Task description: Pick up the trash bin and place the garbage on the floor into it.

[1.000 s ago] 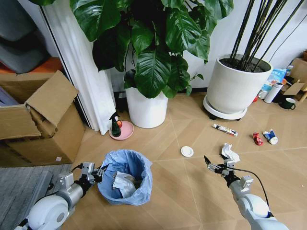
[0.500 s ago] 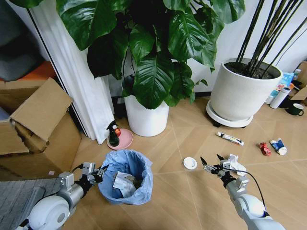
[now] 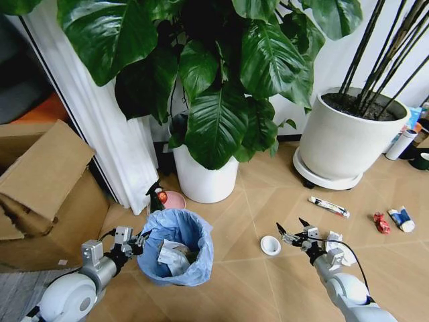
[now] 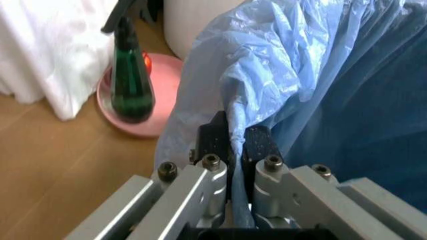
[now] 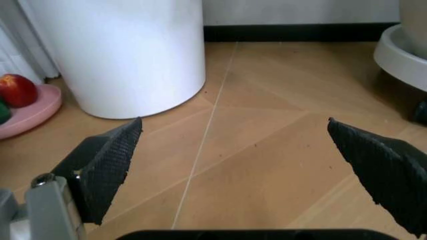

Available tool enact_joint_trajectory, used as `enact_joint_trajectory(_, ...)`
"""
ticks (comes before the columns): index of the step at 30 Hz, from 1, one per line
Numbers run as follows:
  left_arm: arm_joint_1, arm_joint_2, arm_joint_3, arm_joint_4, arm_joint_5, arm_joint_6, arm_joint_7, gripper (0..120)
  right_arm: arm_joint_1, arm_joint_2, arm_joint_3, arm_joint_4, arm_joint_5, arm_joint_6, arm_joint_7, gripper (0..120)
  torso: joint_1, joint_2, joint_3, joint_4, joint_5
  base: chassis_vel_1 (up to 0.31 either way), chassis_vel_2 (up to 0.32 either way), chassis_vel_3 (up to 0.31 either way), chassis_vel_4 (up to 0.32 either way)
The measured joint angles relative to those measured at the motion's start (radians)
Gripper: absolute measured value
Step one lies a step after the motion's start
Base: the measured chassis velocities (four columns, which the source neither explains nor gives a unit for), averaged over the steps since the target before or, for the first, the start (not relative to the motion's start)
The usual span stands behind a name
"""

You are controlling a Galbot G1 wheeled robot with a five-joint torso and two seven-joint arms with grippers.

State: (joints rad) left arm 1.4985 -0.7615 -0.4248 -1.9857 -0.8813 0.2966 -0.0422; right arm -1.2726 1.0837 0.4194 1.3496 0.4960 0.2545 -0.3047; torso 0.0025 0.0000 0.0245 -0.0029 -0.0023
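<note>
The trash bin (image 3: 175,247), black with a crinkly light-blue bag (image 4: 293,75), stands on the wooden floor with crumpled paper (image 3: 171,257) inside. My left gripper (image 3: 137,243) is shut on its left rim; in the left wrist view my left gripper (image 4: 233,142) pinches the bag's edge. My right gripper (image 3: 290,228) hangs open and holds nothing, just right of a white disc (image 3: 270,245). In the right wrist view my right gripper (image 5: 243,155) has its jaws spread wide over bare floor. A white paper wad (image 3: 334,240) lies beside my right arm. Farther right are a tube wrapper (image 3: 328,206), a red scrap (image 3: 381,223) and a blue-white scrap (image 3: 401,219).
A white plant pot (image 3: 206,180) stands behind the bin, and a larger pot (image 3: 348,144) sits at the right. A green spray bottle (image 4: 130,85) rests on a pink dish (image 4: 143,107) by the curtain (image 3: 100,127). Cardboard boxes (image 3: 47,181) are on the left.
The whole picture has shifted as the camera moved forward. My right gripper now sits beside the white disc, past the paper wad. My left gripper still grips the bin.
</note>
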Motion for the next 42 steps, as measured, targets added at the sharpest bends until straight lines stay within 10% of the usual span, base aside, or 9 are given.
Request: enact_joint_trajectory(42, -0.022, 0.043, -0.002, 0.013, -0.026, 0.001, -0.007, 0, 0.155, -0.025, -0.347, -0.254, -0.041, -0.151, 0.013, 100, 0.000, 0.000, 0.000, 0.0003, 0.0004, -0.007, 0.007, 0.008, -0.010)
